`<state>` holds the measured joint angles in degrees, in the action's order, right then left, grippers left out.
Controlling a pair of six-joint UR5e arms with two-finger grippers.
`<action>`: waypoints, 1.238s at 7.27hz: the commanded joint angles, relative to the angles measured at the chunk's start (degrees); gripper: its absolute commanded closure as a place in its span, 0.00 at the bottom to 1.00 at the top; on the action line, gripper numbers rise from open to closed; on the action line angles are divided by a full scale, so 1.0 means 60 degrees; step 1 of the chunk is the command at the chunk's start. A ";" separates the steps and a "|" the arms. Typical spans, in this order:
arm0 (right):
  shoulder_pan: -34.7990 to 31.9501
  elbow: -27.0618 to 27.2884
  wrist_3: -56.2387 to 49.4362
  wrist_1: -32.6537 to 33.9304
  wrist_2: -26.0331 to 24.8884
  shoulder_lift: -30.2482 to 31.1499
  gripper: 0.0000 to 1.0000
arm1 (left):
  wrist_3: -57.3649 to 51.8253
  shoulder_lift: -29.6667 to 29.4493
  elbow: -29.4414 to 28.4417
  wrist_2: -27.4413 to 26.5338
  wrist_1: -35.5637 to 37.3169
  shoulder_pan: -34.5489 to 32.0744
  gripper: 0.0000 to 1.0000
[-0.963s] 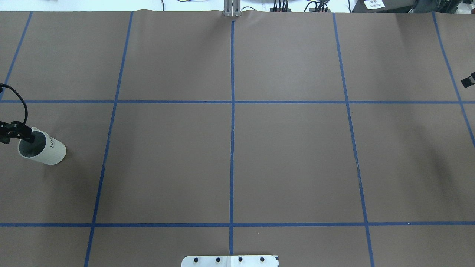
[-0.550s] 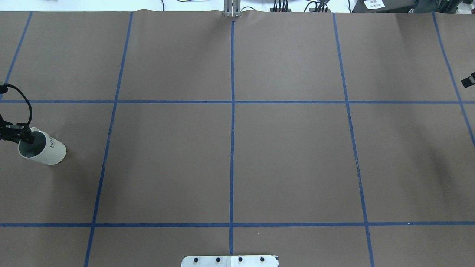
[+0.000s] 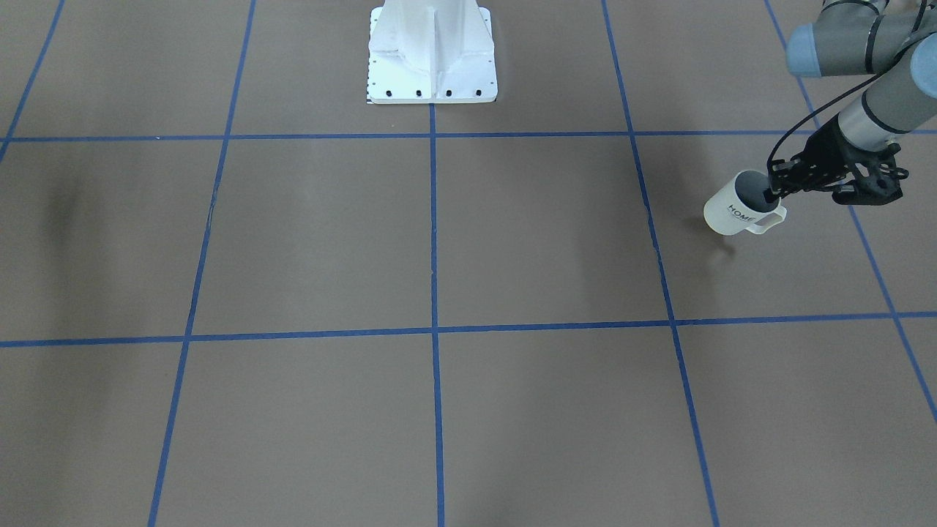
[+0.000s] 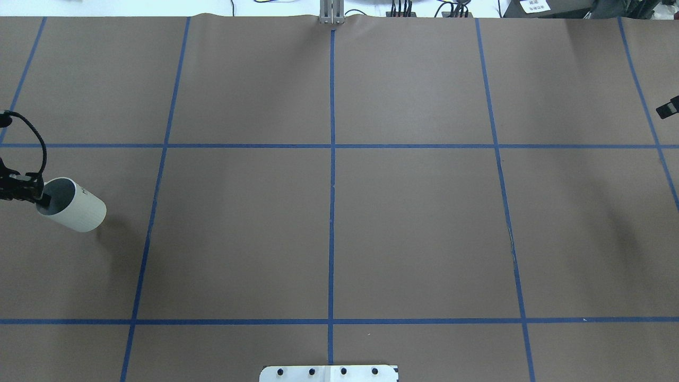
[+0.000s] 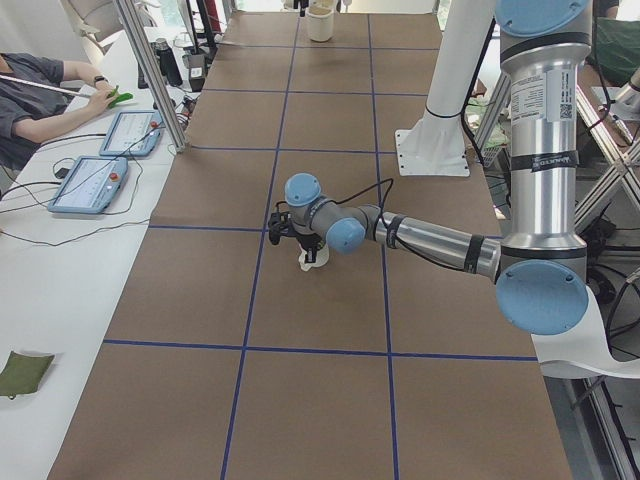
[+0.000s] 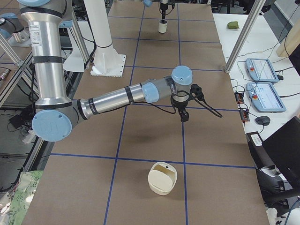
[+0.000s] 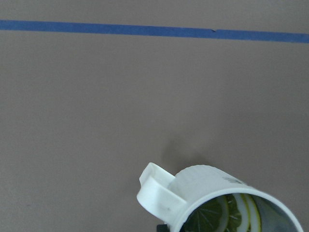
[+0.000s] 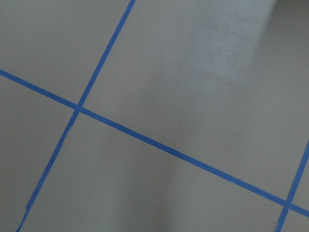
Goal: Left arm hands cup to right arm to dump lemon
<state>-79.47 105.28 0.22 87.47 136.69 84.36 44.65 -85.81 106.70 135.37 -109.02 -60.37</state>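
Observation:
The white ribbed cup (image 4: 79, 212) with "HOME" on its side (image 3: 732, 211) hangs tilted just above the table at the robot's far left. My left gripper (image 4: 38, 197) is shut on its rim beside the handle, one finger inside the cup (image 3: 772, 192). The left wrist view shows the cup (image 7: 207, 183) from above with yellow-green lemon (image 7: 227, 212) inside it. The right gripper (image 6: 184, 117) hangs empty over the table's right part, far from the cup. Only its tip (image 4: 667, 109) shows in the overhead view, so I cannot tell whether it is open or shut.
A cream open container (image 6: 162, 178) lies on the table at the robot's right end. The robot's white base plate (image 3: 432, 73) stands at the middle of the near edge. Blue tape lines (image 4: 332, 159) divide the brown table. An operator (image 5: 40, 90) sits beyond the far edge.
The left gripper has lifted the cup off the table and carried it slightly right. The cup has turned, so the lettering barely shows from overhead. The right gripper's tip shifted slightly.

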 commanded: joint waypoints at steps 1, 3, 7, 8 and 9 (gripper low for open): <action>0.0264 -0.0027 0.0022 -0.0002 -0.0075 -0.0552 0.00 | 0.0000 -0.1187 0.0599 0.0407 0.2235 -0.0631 1.00; 0.0630 -0.0421 0.0081 -0.0568 -0.0119 -0.1211 0.00 | 0.0029 -0.2784 -0.0084 0.0362 0.3445 -0.0647 1.00; 0.3260 -0.0745 0.3162 -0.3350 -0.3478 -0.2765 0.02 | 0.1991 -0.6490 -0.3099 0.0392 0.3230 -0.0501 1.00; 0.4110 -0.0730 0.3709 -0.4401 -0.4663 -0.2810 0.01 | 0.2369 -0.7223 -0.3599 0.0392 0.3229 -0.0370 1.00; 0.4930 -0.0745 0.4802 -0.5499 -0.5690 -0.2810 0.01 | 0.2431 -0.7637 -0.3793 0.0377 0.3142 -0.0064 1.00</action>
<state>-56.23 100.86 21.97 62.34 110.80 67.87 57.97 -127.49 86.52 137.70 -89.71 -62.42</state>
